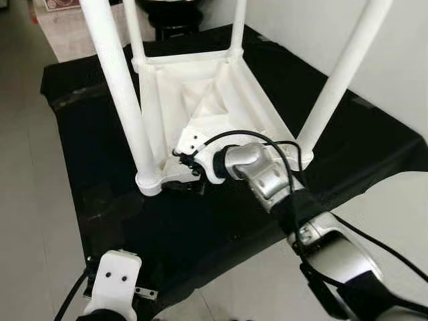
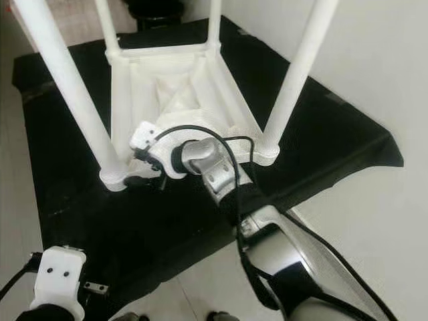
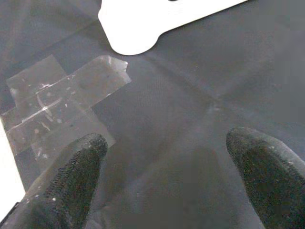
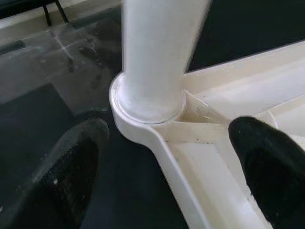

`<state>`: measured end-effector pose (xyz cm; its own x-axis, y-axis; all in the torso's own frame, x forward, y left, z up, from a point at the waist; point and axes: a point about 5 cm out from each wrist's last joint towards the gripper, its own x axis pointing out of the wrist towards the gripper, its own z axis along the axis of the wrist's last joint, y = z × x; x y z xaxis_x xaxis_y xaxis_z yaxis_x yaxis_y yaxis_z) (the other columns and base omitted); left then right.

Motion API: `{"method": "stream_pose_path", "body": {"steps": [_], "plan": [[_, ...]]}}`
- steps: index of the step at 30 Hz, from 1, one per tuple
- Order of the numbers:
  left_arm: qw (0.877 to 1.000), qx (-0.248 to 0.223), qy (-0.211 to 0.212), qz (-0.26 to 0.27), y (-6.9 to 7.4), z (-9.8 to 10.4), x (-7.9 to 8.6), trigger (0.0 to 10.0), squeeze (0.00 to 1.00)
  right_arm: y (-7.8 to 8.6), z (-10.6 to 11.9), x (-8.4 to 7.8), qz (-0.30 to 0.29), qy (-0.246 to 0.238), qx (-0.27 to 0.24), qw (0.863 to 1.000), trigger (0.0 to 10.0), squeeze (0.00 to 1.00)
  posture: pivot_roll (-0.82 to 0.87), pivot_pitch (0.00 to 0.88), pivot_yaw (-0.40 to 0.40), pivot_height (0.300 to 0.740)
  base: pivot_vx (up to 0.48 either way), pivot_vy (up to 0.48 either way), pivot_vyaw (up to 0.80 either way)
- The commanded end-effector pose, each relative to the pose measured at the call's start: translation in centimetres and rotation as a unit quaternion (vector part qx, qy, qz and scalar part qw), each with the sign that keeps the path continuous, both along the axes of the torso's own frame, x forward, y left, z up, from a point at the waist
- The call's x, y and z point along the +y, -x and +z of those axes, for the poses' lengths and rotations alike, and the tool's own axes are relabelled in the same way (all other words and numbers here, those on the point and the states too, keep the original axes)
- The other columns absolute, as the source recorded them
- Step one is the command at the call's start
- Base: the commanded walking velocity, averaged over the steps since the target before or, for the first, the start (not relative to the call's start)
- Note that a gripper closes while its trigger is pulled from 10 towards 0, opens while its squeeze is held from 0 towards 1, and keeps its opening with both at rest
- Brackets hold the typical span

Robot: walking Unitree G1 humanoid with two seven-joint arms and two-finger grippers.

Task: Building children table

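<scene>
A white children's table (image 1: 200, 100) lies upside down on a black cloth (image 1: 334, 154) spread over a table top, its four legs pointing up. The right arm reaches forward and bends inward, bringing the right gripper (image 1: 190, 177) to the near-left corner (image 4: 143, 129), where a leg (image 1: 120, 87) meets the frame. Its fingers (image 4: 71, 171) are spread apart, one outside the rim and one inside, seemingly not clamping. The left gripper (image 3: 167, 181) hovers released over the cloth beside a patch of clear tape (image 3: 62, 105).

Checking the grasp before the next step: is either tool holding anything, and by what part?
Nothing is clamped. The right tool is open astride the table's near corner rim, beside a leg. The left tool is open over the black cloth.
</scene>
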<state>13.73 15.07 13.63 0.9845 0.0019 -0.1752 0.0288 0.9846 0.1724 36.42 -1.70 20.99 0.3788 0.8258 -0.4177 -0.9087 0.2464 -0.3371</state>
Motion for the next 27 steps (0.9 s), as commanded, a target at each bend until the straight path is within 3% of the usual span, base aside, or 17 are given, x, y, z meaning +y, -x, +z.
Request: {"method": "stream_pose_path", "body": {"steps": [1, 5, 13, 15, 23, 27], "plan": [[1.0, -0.002, 0.003, 0.001, 0.2, 0.1, -0.2, 10.0, 0.0, 0.1, -0.9, 0.2, 0.001, 0.026, 0.013, 1.0, 10.0, 0.0, 0.13, 0.211, -0.075, 0.74, 0.0, 0.0, 0.0], [1.0, -0.002, 0.005, -0.001, 0.3, 0.2, -0.3, 10.0, 0.0, 0.3, -3.0, 0.7, -0.002, 0.086, 0.064, 0.994, 10.0, 0.0, 0.14, 0.215, -0.081, 0.74, 0.0, 0.0, 0.0], [1.0, -0.003, 0.006, 0.001, 0.3, 0.2, -0.3, 10.0, 0.0, 0.2, -3.4, 0.9, 0.002, 0.108, 0.088, 0.99, 10.0, 0.0, 0.14, 0.217, -0.097, 0.74, 0.0, 0.0, 0.0], [1.0, -0.004, 0.006, 0.001, 0.3, 0.2, -0.3, 10.0, 0.0, 0.3, -3.5, 1.1, 0.019, 0.114, 0.083, 0.99, 0.0, 0.0, 0.14, 0.213, -0.101, 0.74, 0.0, 0.0, 0.0], [1.0, -0.005, 0.008, 0.001, 0.2, 0.1, -0.3, 10.0, 0.0, 1.2, -3.3, 1.9, 0.098, 0.102, 0.066, 0.988, 0.0, 0.0, 0.14, 0.201, -0.101, 0.74, 0.0, 0.0, 0.0], [1.0, -0.005, 0.007, 0.001, 0.0, 0.0, -0.2, 10.0, 0.0, 2.4, -2.8, 2.0, 0.192, 0.072, 0.048, 0.978, 0.0, 0.0, 0.14, 0.191, -0.098, 0.74, 0.0, 0.0, 0.0]]}}
